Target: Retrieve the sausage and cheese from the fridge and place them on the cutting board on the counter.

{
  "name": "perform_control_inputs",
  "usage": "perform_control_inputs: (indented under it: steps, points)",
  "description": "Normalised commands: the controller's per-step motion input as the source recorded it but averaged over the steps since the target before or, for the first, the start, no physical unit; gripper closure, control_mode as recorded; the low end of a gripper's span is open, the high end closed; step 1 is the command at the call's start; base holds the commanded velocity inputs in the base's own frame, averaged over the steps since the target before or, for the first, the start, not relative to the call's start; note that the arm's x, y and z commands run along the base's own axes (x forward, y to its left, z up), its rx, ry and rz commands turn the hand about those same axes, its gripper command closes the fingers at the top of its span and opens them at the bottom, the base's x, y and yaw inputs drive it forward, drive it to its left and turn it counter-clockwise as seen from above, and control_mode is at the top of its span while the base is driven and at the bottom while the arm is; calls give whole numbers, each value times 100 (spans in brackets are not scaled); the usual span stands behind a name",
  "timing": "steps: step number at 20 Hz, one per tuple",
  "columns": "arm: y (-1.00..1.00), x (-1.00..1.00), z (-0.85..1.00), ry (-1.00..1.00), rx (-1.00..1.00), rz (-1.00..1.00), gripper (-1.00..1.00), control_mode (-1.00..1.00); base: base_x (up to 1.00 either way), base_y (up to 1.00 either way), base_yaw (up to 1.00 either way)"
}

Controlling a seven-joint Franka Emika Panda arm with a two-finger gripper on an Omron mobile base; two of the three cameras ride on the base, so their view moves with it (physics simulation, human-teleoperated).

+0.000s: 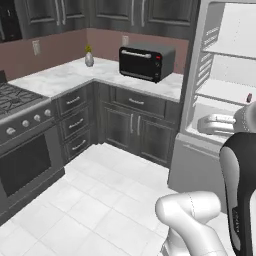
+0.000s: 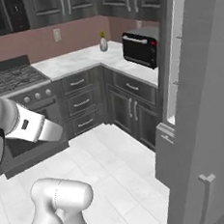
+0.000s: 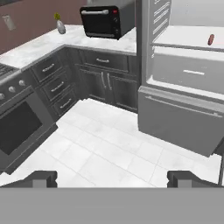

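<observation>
pincer (image 3: 112,178): I hold it spread wide, empty.
sausage (image 3: 211,40): likely light, smooth, may roll; I'd pinch mid-length.

**Fridge open, sausage on the shelf**

The fridge (image 3: 183,78) stands with its upper compartment open — white inside, with shelves, ribbed side rails and a drawer front below the shelf; its brushed-grey lower section is shut. The sausage (image 3: 211,40), a small reddish-brown cylinder with rounded ends, lies on the white shelf near that shelf's front edge, toward its right side — its long axis running roughly front to back. From the left base view the sausage (image 1: 249,97) shows as a small red sliver on the shelf.
</observation>
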Motion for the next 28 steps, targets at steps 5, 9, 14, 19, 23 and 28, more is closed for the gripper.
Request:
perform_control_inputs:
  steps: [5,9,14,19,23,28]
  points:
    - [0,0,0,0,0,0,-100,100,87,52,-66]
    - [0,0,0,0,0,0,-100,100,66,36,-56]
    - [0,0,0,0,0,0,-100,100,26,-8,-28]
    - [0,0,0,0,0,0,-100,100,52,-59,-9]
    - [0,0,0,0,0,0,-100,100,61,-64,-7]
    - [0,0,0,0,0,0,-100,100,43,-59,-10]
